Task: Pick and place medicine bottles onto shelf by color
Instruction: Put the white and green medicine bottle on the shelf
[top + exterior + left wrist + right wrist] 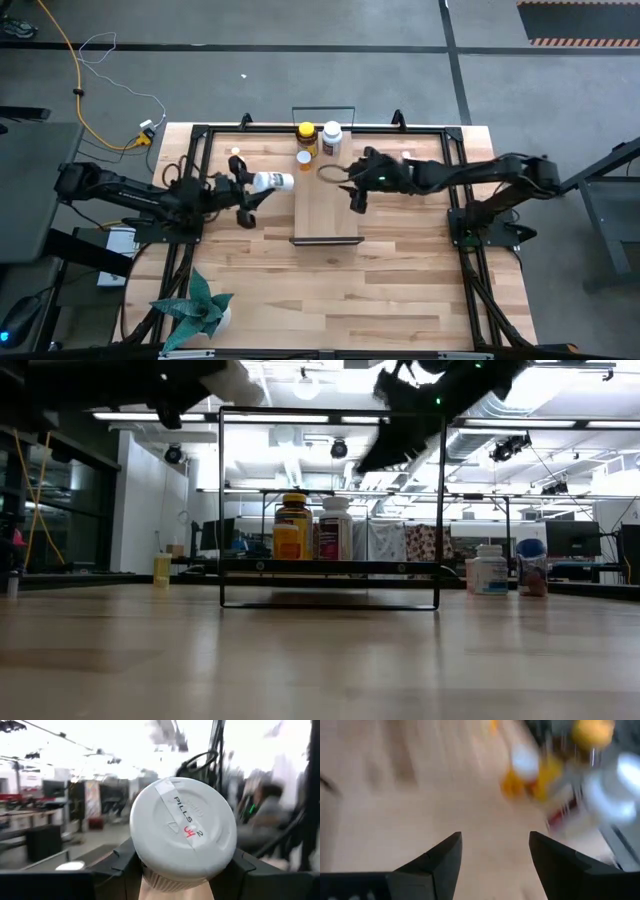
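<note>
My left gripper is shut on a white medicine bottle, held in the air left of the shelf. The bottle's white cap has a taped label reading PILLS. At the shelf's far end stand an amber bottle with a yellow cap, a white bottle and a tiny orange one. My right gripper hangs open over the shelf's middle, and nothing shows between its fingers. My left gripper pinches the white bottle between its two fingers, one on each side at the cap end. The bottle lies along the fingers with its cap top turned back toward the wrist. It is lifted clear of the table, lying roughly level and pointing toward the shelf.
In the low view a white bottle and a blue-capped bottle stand on the table right of the shelf frame, and a small yellowish bottle stands left of it. A potted plant sits at the near left.
</note>
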